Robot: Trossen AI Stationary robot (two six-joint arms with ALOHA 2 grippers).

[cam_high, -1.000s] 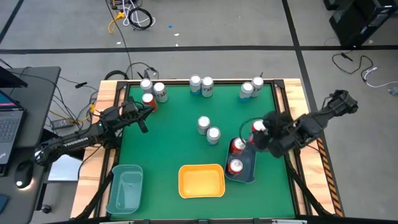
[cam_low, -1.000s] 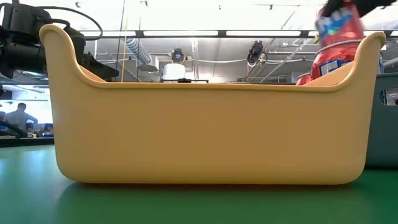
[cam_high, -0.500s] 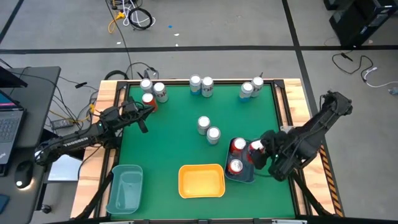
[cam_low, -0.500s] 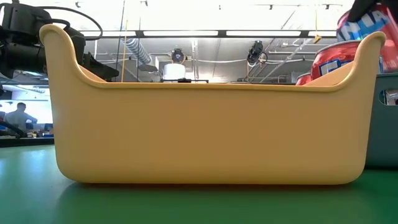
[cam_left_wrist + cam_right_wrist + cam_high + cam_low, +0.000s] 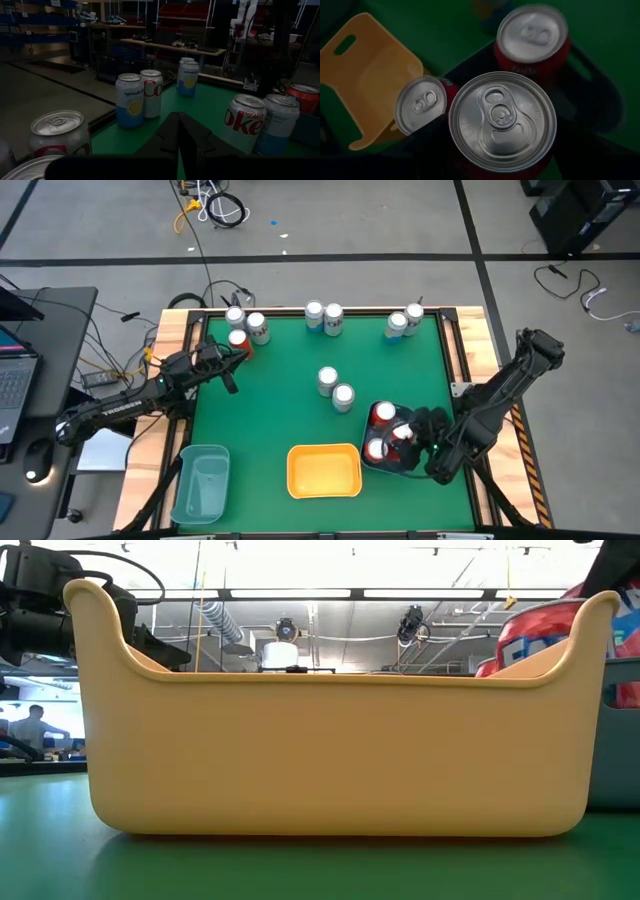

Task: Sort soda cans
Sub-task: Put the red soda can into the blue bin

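Red soda can (image 5: pixel 502 121) clamped in right gripper (image 5: pixel 410 433), held upright over dark bin (image 5: pixel 395 463) beside two red cans (image 5: pixel 381 413) already inside. Placing step judged under way; lowering, then release needed next. Left gripper (image 5: pixel 177 131) closed together, empty, parked far from dark bin, near back-corner cans (image 5: pixel 257 327).

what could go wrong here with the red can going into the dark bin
The right tool holds a red can over the dark bin, where two red cans already stand. The gap between them looks tight, so the held can might land on a neighbour's rim and tip. Opening the tool could also nudge the can beside the yellow bin. The left tool waits near the far-left cans.
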